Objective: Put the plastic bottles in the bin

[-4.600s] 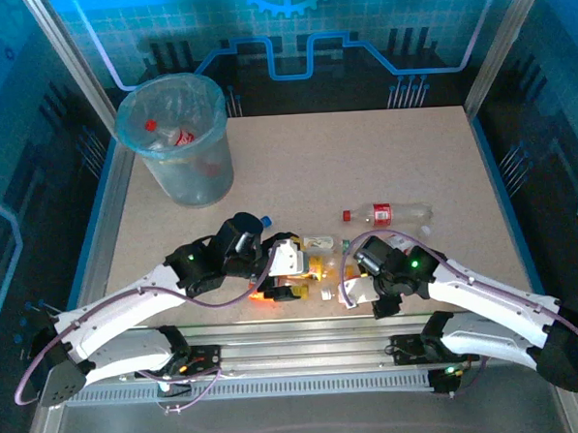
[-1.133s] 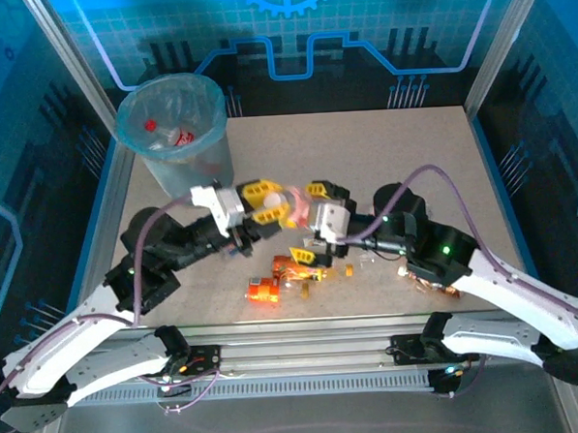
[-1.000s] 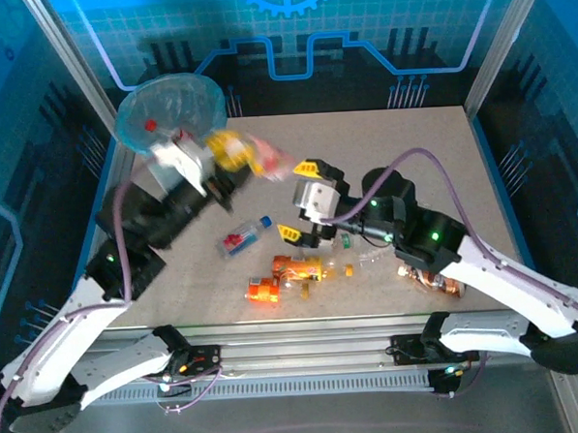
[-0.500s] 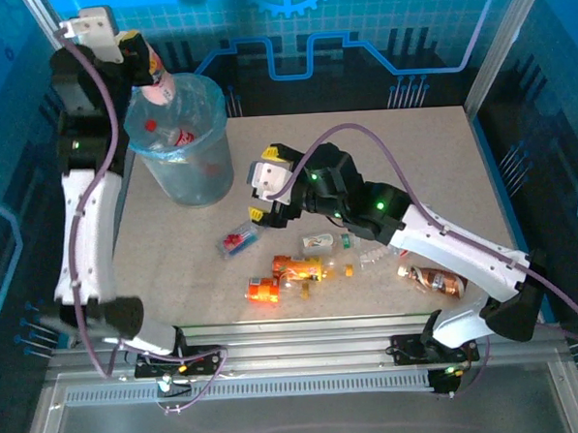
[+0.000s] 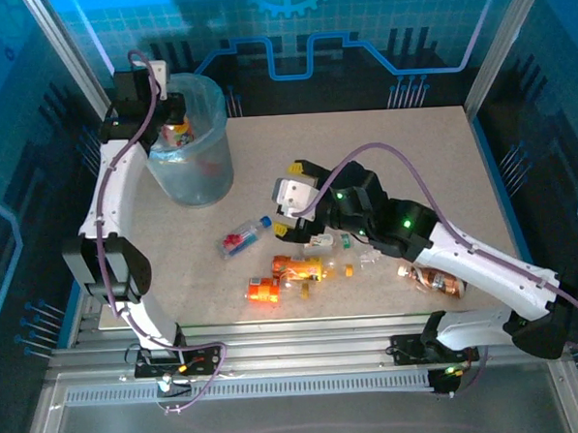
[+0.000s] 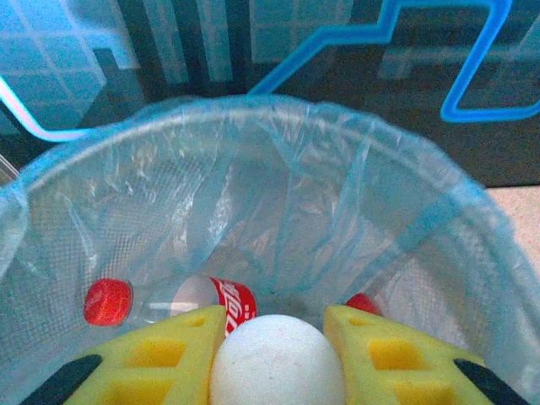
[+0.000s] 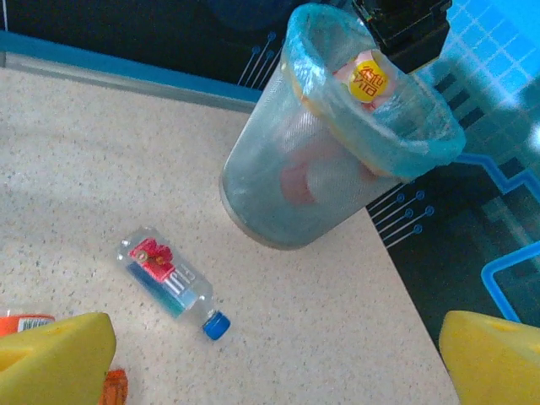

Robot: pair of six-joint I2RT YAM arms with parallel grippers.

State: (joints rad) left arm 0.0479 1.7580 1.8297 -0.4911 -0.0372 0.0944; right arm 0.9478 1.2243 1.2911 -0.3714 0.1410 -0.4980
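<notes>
Tabletop (image 5: 383, 153) bin (image 5: 196, 179): left fingers (image 6: 160, 354) now higher

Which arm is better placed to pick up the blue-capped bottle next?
Right. The right fingers are open and empty, with the blue-capped bottle lying ahead of them; the left fingers clamp a bottle over the bin.

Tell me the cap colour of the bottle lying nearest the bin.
Blue cap, right wrist view.

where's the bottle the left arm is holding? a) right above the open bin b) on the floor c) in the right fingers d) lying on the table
A: in the left wrist view the left fingers clamp the bottle on both sides, with the inside of the bin directly below it.
</notes>
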